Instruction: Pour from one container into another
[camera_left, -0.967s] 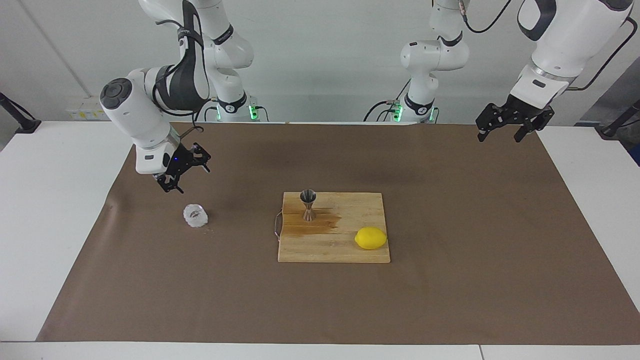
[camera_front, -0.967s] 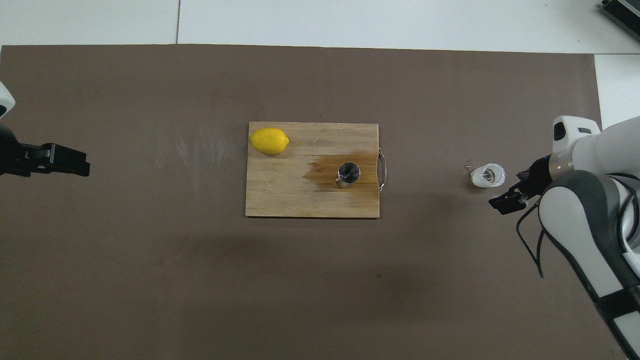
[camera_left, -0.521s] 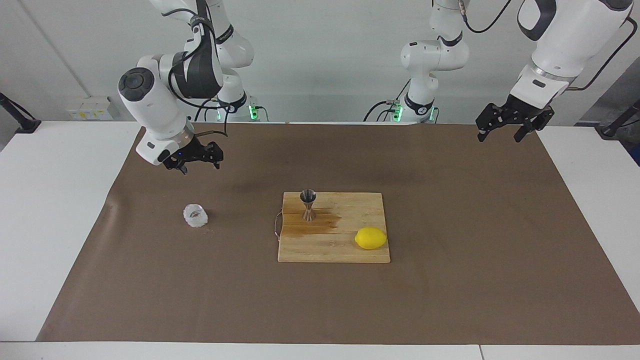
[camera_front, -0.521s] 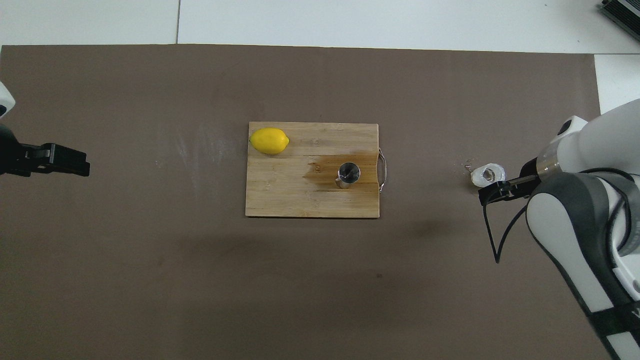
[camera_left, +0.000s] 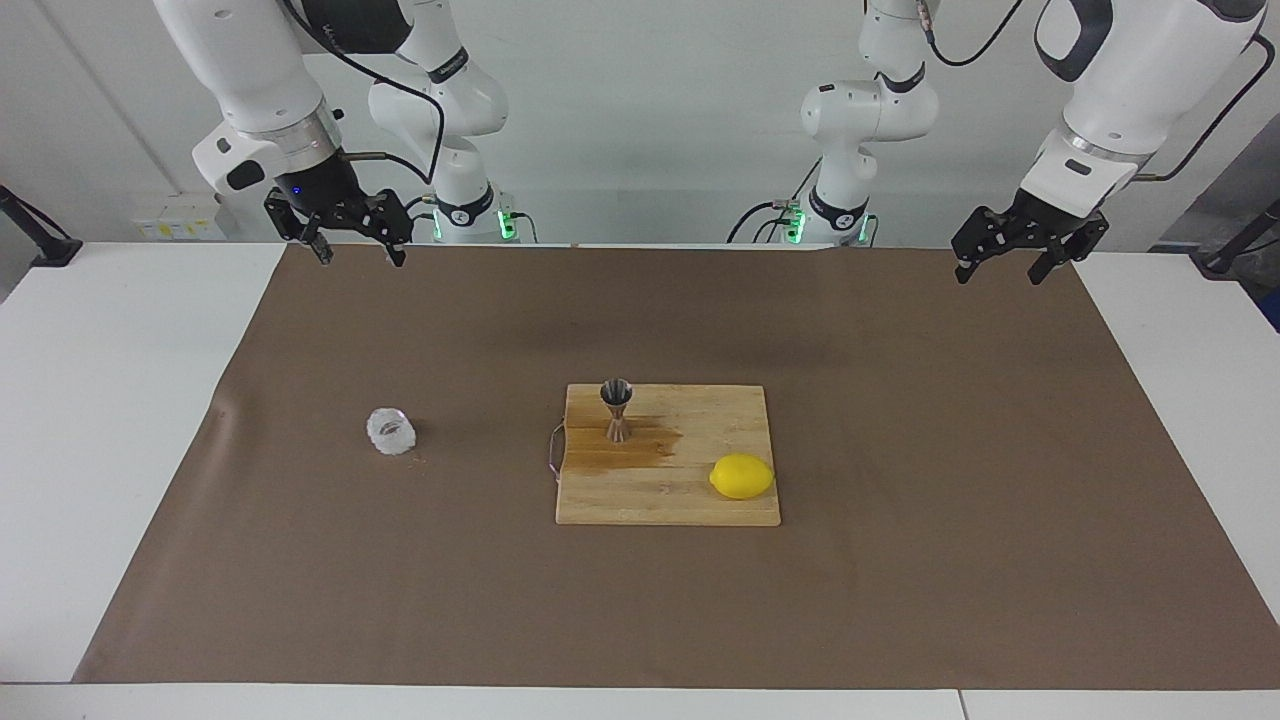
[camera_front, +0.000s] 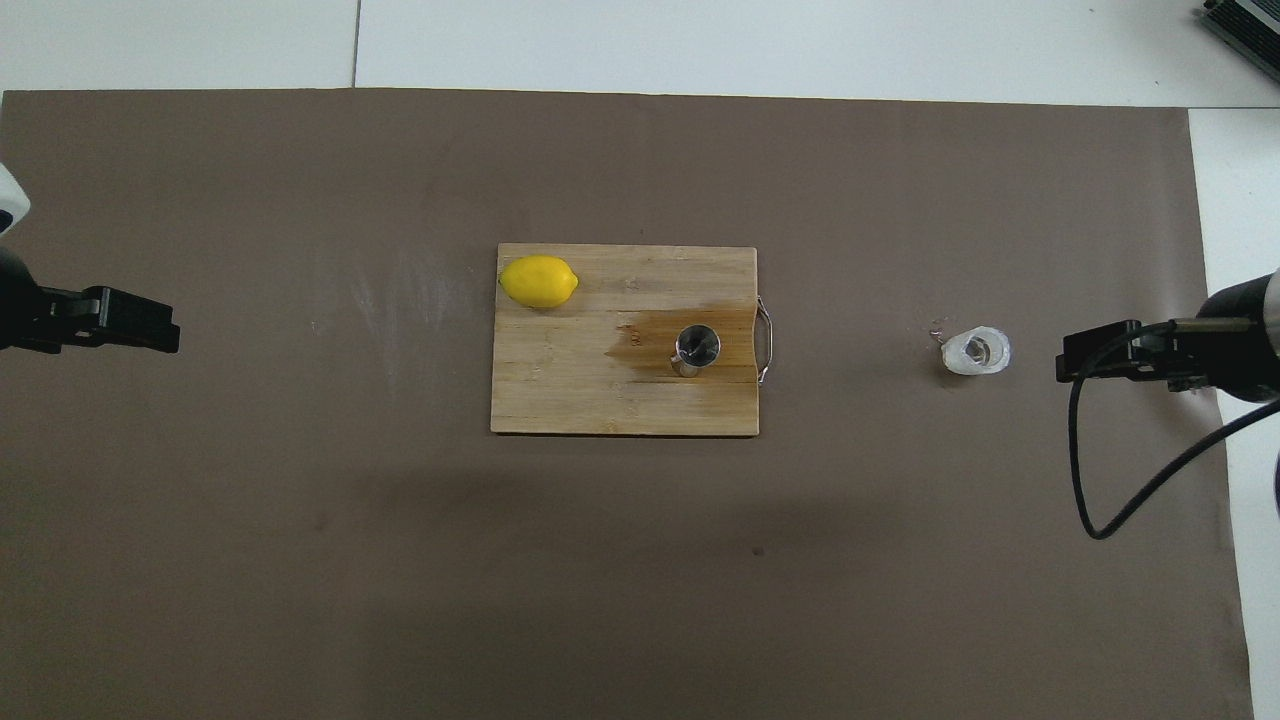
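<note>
The small clear faceted glass cup (camera_left: 390, 431) stands upright on the brown mat toward the right arm's end of the table; it also shows in the overhead view (camera_front: 977, 352). The silvery hourglass jigger (camera_left: 616, 408) stands upright on the wooden cutting board (camera_left: 690, 505), on a dark wet stain, and shows from above (camera_front: 696, 349). My right gripper (camera_left: 360, 256) is open and empty, raised high over the mat's end on the cup's side, well apart from the cup. My left gripper (camera_left: 1000, 272) is open and empty, waiting high over the mat's other end.
A yellow lemon (camera_left: 741, 476) lies on the board's corner farther from the robots than the jigger. The board has a wire handle (camera_left: 553, 452) on the cup's side. A few small drops lie on the mat beside the cup.
My right gripper has risen from beside the cup, empty. The cup, jigger, lemon and left arm have not moved.
</note>
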